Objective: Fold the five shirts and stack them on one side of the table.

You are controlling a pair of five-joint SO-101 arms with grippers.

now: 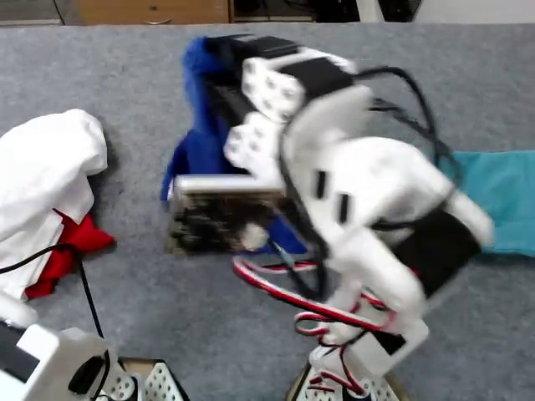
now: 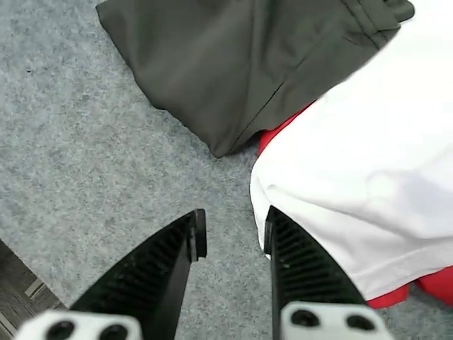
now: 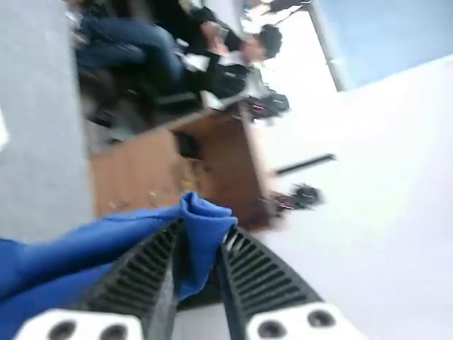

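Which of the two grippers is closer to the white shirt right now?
Left. The left gripper sits open right beside the white shirt; the right gripper is away from it, clamped on the blue shirt.

The high view overlooks the table (image 1: 125, 75); left wrist view hangs close above, sharing the white shirt (image 1: 46, 167); right wrist faces roomward.

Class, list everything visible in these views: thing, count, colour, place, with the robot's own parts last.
white shirt: one, white, crumpled at the table's left edge
red shirt: one, red, partly under the white shirt
dark shirt: one, olive-grey, beside the white shirt
blue shirt: one, blue, mid-table, pinched in the right gripper
teal shirt: one, teal, right edge of table
table: one, grey
left gripper: one, black, open, by the white shirt's edge
right gripper: one, black, shut on the blue shirt
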